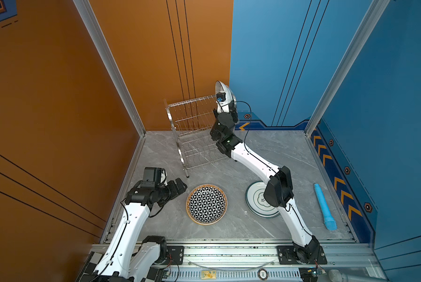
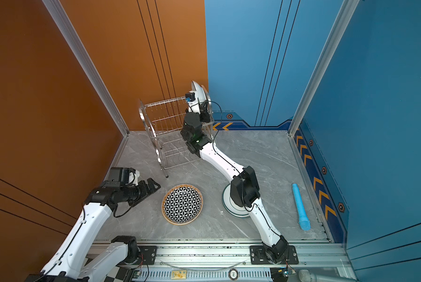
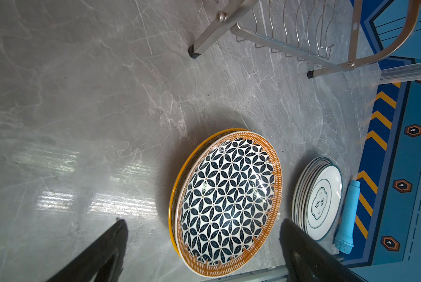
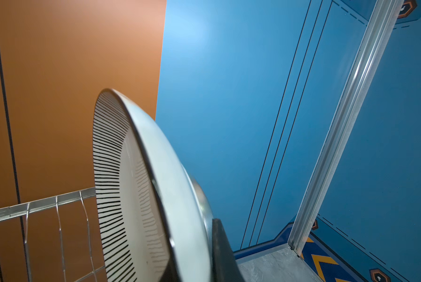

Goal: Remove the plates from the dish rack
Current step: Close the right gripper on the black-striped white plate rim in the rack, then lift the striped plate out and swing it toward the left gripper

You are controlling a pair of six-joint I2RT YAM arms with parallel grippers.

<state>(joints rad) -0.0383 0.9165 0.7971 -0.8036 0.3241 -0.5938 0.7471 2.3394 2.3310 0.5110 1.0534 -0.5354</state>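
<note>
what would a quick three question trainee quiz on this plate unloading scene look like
1. True or false: the right gripper is shut on the striped plate, holding it on edge by the dish rack.
2. In both top views, what lies on the table to the right of the teal-rimmed plate stack? A a blue microphone B a fork C a mug
3. Fill in: the jaws of the left gripper stand ____ near the flower-patterned plate.

Key: 1 true; 2 A; 3 open
</note>
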